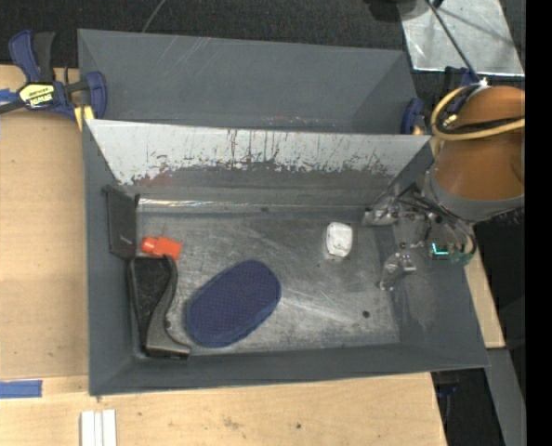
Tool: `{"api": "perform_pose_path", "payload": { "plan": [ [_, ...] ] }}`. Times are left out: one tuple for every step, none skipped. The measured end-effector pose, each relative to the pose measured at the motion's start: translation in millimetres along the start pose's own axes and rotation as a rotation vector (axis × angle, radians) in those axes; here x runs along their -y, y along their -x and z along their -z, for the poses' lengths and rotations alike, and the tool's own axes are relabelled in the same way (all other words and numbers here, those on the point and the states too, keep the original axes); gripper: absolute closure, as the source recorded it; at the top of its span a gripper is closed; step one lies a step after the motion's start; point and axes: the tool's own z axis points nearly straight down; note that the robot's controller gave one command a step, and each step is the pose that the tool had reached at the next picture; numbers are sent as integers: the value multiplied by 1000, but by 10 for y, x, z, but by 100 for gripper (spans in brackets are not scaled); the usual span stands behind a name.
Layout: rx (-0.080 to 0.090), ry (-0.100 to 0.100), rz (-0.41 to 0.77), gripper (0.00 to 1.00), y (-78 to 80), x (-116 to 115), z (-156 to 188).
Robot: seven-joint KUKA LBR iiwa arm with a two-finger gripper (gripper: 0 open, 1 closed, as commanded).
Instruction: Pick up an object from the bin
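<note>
In the camera view, the pincer hangs low at the right end of the grey metal bin, close to the right wall, with the arm's orange cover above and behind it. Its two metal fingers stand spread apart, one toward the bin's back wall and one toward the front. Nothing is between them, and bare bin floor shows in the gap.

The thing nearest the pincer is a small white crumpled lump. It lies on the floor just beside the pincer, toward the view's left, clear of both fingers and level with the gap between them. A tiny dark speck lies on the floor a little in front of the pincer.

Well apart from the pincer, further to the view's left and nearer the front wall, a dark blue oval pad lies flat. Beyond it, at the bin's far left end, a small orange piece sits just above a black handled object lying along the left wall. A black flat block leans against that wall behind the orange piece.
</note>
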Motion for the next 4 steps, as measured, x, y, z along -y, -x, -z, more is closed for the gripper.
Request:
{"api": "perform_pose_path", "payload": {
  "plan": [
    [9, -2, 283, 0, 495, -470, -641],
    [3, 8, 211, 0, 715, -211, -655],
    [21, -1, 209, 100, 748, -189, -632],
    [16, -6, 329, 100, 481, 2, 828]
  ]
}}
